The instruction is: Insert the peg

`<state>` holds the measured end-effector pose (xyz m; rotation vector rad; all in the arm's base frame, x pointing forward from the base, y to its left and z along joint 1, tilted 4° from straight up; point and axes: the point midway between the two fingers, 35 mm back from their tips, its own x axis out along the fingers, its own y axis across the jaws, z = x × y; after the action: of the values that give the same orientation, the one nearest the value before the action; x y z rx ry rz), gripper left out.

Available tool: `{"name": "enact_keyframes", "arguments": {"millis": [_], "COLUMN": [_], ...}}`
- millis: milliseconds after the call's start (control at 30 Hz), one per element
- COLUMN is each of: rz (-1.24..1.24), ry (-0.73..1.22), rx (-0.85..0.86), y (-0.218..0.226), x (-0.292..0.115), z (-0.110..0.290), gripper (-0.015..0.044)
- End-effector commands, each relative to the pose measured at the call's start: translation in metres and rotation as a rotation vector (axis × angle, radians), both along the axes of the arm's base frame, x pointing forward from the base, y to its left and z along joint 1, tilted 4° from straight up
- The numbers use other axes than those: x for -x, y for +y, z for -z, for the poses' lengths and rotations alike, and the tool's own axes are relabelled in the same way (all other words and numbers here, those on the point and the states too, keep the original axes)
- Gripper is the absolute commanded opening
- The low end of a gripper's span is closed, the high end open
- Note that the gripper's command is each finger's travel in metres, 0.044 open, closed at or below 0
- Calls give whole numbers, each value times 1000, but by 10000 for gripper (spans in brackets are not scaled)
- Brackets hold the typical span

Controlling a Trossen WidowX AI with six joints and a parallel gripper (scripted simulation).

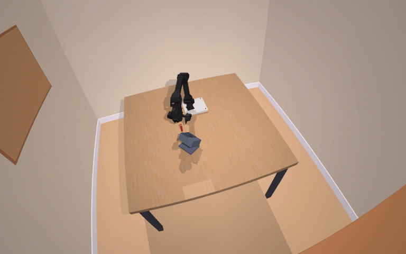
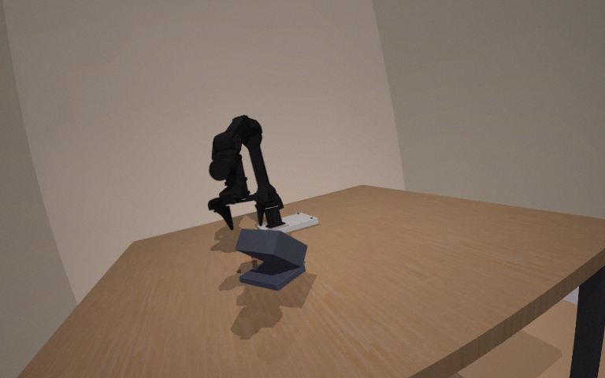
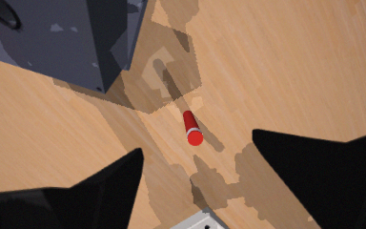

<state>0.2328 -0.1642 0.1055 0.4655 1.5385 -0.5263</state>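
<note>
A small red round peg (image 1: 181,127) (image 3: 192,128) stands upright on the wooden table (image 1: 246,141) (image 2: 437,262) (image 3: 290,57). It is between the arm's base and the dark grey sloped panel (image 1: 189,140) (image 2: 270,246) (image 3: 61,33). The panel's round hole (image 3: 4,12) shows at the top left of the wrist view. My gripper (image 1: 180,119) (image 2: 243,220) (image 3: 197,144) is wide open and empty. It points down, above the peg, with one finger on each side of it in the wrist view. In the exterior view the panel hides nearly all of the peg.
The arm's white base plate (image 1: 199,106) (image 2: 302,219) (image 3: 201,222) lies just behind the gripper. The panel's flat foot (image 2: 268,279) juts out on the side away from the arm.
</note>
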Motion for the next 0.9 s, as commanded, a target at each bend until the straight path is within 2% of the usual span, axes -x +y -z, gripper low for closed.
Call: {"name": "enact_keyframes", "arguments": {"millis": [0, 867], "rz": [-5, -5], "ry": [5, 6], "rx": [-7, -7], "y": [0, 0], "x": [0, 3], "z": [8, 50], "gripper": [440, 440]}}
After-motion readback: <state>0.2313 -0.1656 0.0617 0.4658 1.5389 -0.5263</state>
